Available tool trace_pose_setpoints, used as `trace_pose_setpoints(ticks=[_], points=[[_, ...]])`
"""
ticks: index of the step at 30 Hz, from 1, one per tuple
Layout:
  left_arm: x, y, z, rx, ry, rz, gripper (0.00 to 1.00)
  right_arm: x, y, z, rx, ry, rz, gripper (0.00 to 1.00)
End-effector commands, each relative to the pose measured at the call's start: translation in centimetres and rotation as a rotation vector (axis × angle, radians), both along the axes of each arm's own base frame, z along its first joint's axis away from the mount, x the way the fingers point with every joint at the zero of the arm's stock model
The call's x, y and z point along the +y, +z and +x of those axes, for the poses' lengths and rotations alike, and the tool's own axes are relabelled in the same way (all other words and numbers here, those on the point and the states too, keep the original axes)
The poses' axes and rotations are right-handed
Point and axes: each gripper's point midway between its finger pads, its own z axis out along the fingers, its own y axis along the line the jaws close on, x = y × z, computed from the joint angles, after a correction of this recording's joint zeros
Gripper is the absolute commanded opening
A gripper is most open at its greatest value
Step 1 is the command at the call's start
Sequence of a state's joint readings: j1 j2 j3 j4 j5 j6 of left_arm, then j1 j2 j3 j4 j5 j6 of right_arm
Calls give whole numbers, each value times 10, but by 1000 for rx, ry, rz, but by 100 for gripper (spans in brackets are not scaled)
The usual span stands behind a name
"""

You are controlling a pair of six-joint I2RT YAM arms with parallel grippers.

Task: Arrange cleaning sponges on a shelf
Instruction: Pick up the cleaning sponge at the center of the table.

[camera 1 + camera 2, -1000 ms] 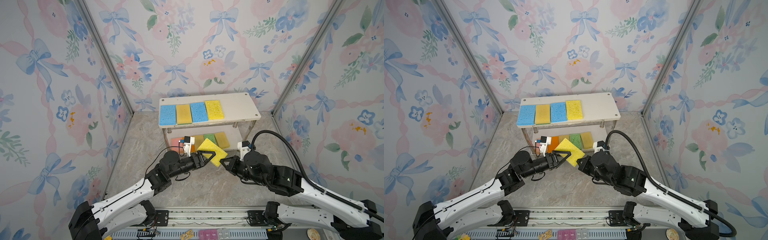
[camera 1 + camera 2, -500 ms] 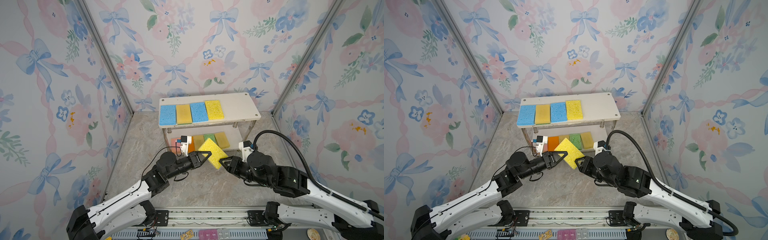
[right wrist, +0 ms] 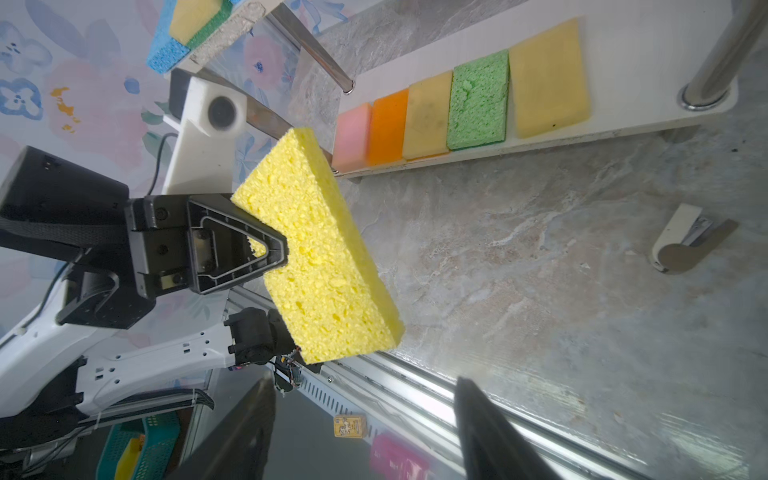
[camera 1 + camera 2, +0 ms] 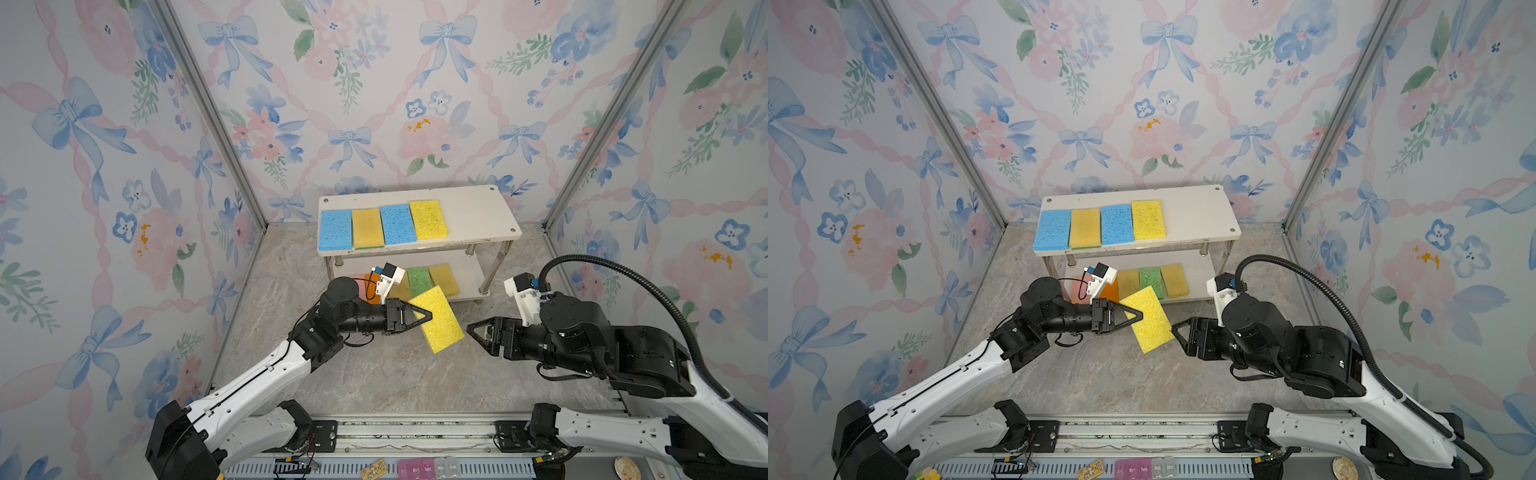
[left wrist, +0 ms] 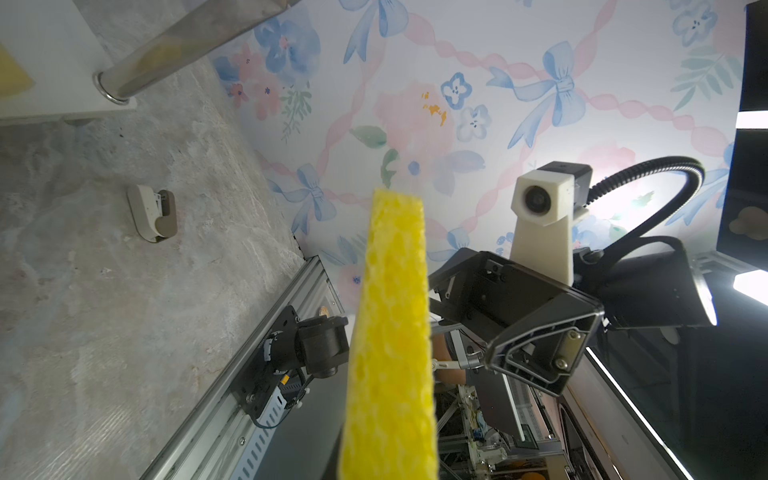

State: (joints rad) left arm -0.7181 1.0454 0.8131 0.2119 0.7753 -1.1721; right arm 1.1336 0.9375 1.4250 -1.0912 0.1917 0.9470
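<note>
My left gripper (image 4: 428, 316) is shut on a bright yellow sponge (image 4: 442, 320), held tilted in the air in front of the shelf (image 4: 478, 216). In the right wrist view its fingers (image 3: 274, 249) pinch the sponge (image 3: 316, 249) at one long edge. My right gripper (image 4: 471, 328) stands open just right of the sponge, apart from it and holding nothing. The top board carries a row of blue (image 4: 334, 230), mustard (image 4: 367, 227), blue (image 4: 397, 224) and yellow (image 4: 428, 219) sponges. The lower board (image 3: 644, 62) holds pink (image 3: 352, 133), orange (image 3: 388, 124), mustard (image 3: 428, 114), green (image 3: 478, 99) and mustard (image 3: 548, 79) sponges.
A small grey clip (image 3: 685, 239) lies on the marble floor to the right of the shelf's front. The right end of the top board is bare. Floral walls close in three sides, and a metal rail (image 4: 415, 432) runs along the front edge.
The yellow sponge has passed from hand to hand: my left gripper shut on it, then my right gripper opened, let go and drew back to the right.
</note>
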Motion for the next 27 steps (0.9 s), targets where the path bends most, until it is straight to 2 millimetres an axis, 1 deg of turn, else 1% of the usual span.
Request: trace_pose_setpoints(ticks=[1, 3, 7, 11, 20, 22, 27], points=[[0, 14, -14, -11, -102, -54, 11, 8, -5, -5, -3, 81, -62, 70], [1, 18, -16, -4, -109, -83, 11, 16, -3, -2, -13, 91, -57, 68], [4, 13, -12, 13, -95, -76, 11, 32, 1, 3, -30, 112, -30, 63], [7, 11, -9, 14, -84, -76, 11, 43, -3, 2, -12, 136, -26, 52], [11, 6, -4, 22, -67, -69, 11, 45, -6, 3, -1, 127, -9, 39], [11, 5, -3, 23, -63, -68, 11, 45, -8, 3, 1, 123, -13, 32], [15, 0, -1, 33, -48, -61, 10, 51, -11, 3, 12, 139, -14, 25]])
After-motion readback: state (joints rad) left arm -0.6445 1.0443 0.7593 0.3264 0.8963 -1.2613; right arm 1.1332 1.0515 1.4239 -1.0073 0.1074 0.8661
